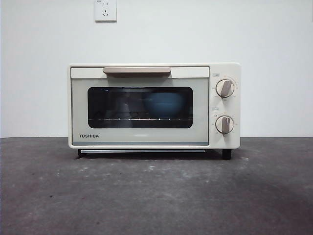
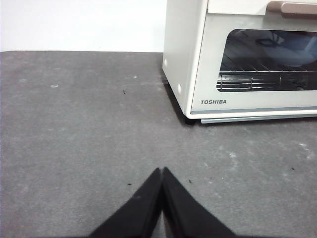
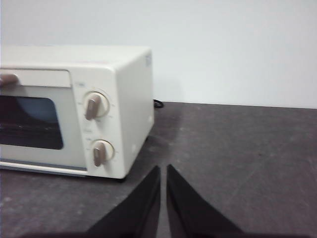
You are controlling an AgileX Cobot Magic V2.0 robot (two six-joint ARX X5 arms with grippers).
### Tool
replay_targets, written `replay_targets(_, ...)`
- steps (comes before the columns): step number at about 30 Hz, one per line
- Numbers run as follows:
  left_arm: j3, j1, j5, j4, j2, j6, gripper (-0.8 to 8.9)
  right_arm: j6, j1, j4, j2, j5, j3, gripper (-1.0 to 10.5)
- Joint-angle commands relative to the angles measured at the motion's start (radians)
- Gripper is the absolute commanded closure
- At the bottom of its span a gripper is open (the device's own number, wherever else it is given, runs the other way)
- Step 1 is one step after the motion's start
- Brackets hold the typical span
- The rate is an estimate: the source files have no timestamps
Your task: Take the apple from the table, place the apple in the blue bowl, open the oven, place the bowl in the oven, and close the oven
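Note:
The cream-white oven [image 1: 154, 105] stands on the dark grey table [image 1: 156, 196] with its door closed. Through the dark glass window the blue bowl [image 1: 164, 105] shows on the wire rack inside; it also shows dimly in the left wrist view [image 2: 290, 47]. The apple is hidden from view. My left gripper [image 2: 162, 171] is shut and empty, low over the table to the left front of the oven [image 2: 237, 59]. My right gripper [image 3: 163, 168] is shut and empty, off the oven's [image 3: 74, 109] knob side. Neither arm shows in the front view.
A white wall with a power socket [image 1: 105, 10] rises behind the oven. A black cable [image 3: 157, 103] runs behind the oven's right rear corner. Two round knobs [image 1: 224, 88] sit on the oven's right panel.

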Motion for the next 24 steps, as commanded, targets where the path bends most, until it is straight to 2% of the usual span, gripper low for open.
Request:
replay_targets(1,-0.024,0.002,0.000,0.006,-0.002,-0.006,8.06,-0.012,-0.008,0.010,-0.038,0.001,-0.034,9.4)
replay_targets(6,-0.024,0.002,0.000,0.006,-0.002,-0.006,8.06,0.002,-0.010,0.009,-0.086,0.000,-0.090,9.4)
replay_targets(15,-0.024,0.002,0.000,0.006,-0.002,-0.006,8.06,0.016,-0.011,-0.193,-0.095,0.000,-0.095,9.4)
replay_targets(24,-0.024,0.002,0.000,0.006,-0.002,-0.006,8.06,0.030,-0.011,-0.164,-0.095,0.001,-0.093,9.4)
